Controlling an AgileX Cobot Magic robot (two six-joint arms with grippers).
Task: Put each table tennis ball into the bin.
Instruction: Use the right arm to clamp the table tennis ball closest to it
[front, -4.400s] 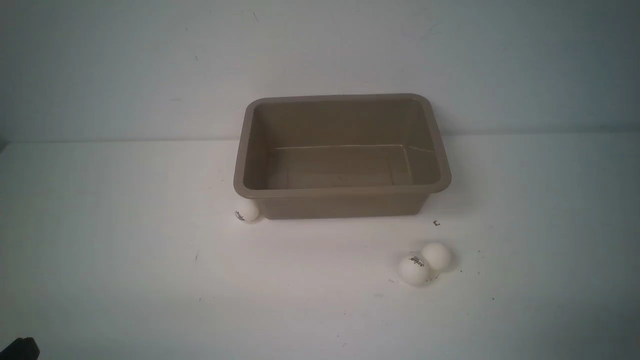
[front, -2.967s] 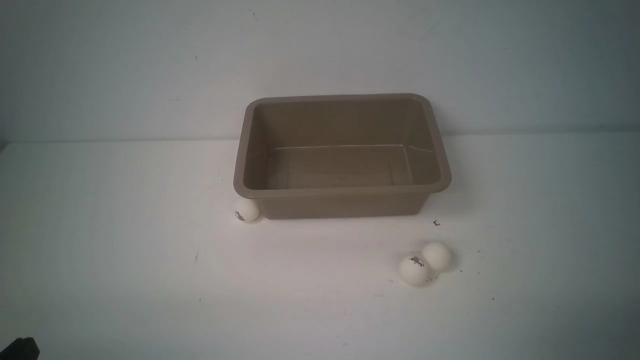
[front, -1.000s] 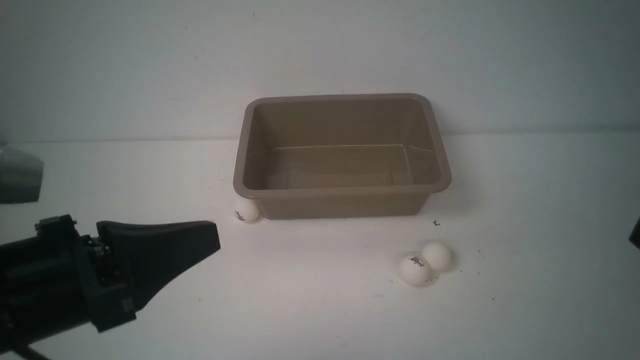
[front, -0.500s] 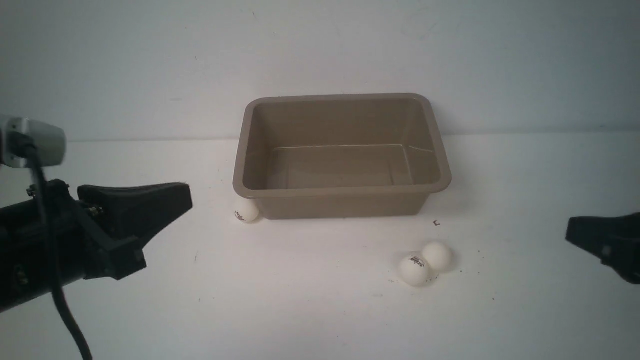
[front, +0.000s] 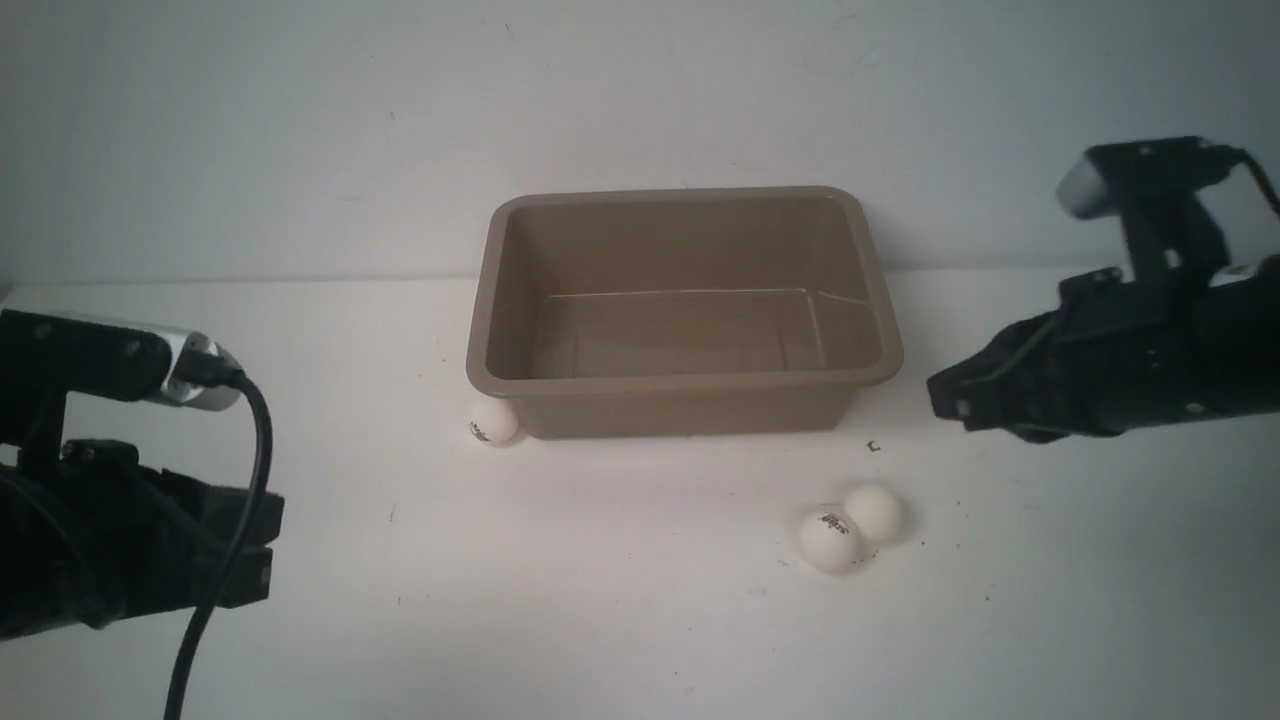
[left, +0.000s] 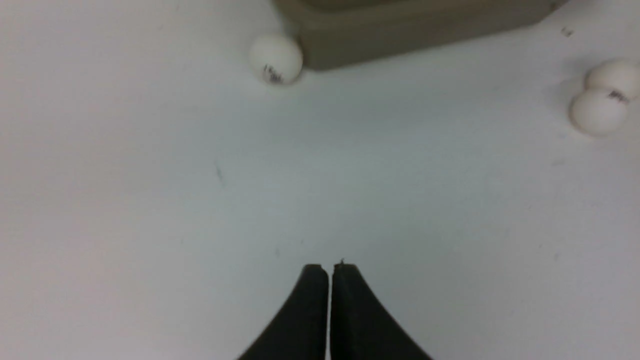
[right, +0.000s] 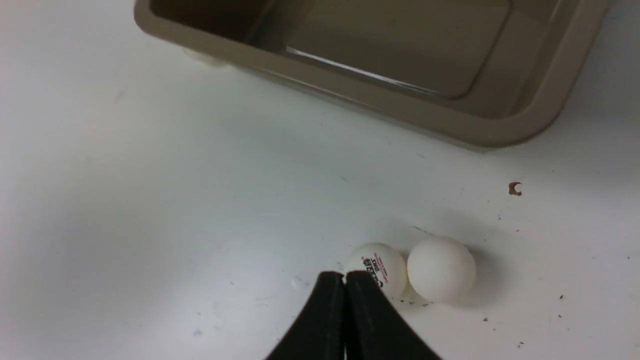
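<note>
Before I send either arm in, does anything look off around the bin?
Nothing spilled or damaged. One ball sits tucked partly under the left near corner of the bin's rim, which may make it awkward to grasp.

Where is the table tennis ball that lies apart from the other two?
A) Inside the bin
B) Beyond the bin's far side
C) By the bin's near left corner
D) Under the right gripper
C: the lone ball sits on the table at the near left corner of the bin.
</note>
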